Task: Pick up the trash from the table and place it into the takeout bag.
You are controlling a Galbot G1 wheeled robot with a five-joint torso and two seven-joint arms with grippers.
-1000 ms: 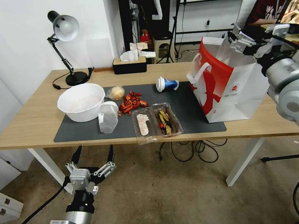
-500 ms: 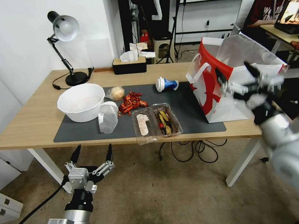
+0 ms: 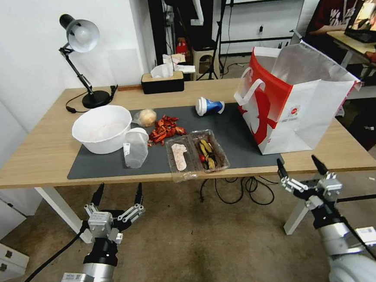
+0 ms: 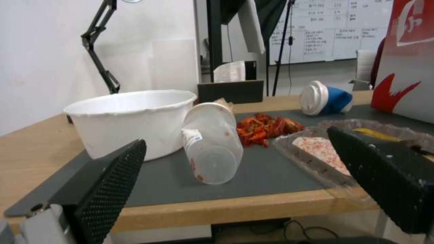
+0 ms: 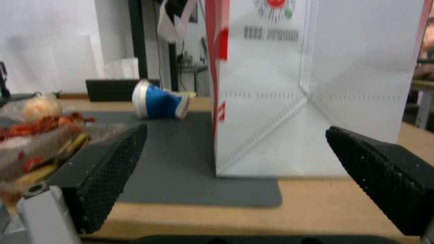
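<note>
I have both grippers in front of the worktop (image 3: 33, 157), a little above the height of its near edge. My left gripper (image 3: 117, 197) hangs with jaws spread wide and empty; straight beyond them, past the worktop edge, the clear cup (image 3: 135, 147) lies on its side on the grey mat (image 3: 235, 133), touching or nearly touching the white bowl (image 3: 102, 128) just beside it. From the left wrist I see the cup (image 4: 212, 142) between the two jaw tips, with the red scraps (image 4: 262, 126) behind it and the clear tray (image 4: 325, 152) nearer the one jaw. The tray holds leftovers; I think banana peel, though I cannot be sure. Farther from the left jaws, the wrapped ball (image 3: 146, 117) sits by the bowl, and the blue cup (image 3: 209, 106) lies tipped over near the bag (image 3: 293, 102).

My right gripper (image 3: 300, 167) is also released, jaws apart and holding nothing. The bag stands upright directly beyond them on the worktop, mouth open, one corner on the mat. In the right wrist view the bag (image 5: 280, 84) sits between the jaw tips and the blue cup (image 5: 158, 100) off toward the one jaw.
</note>
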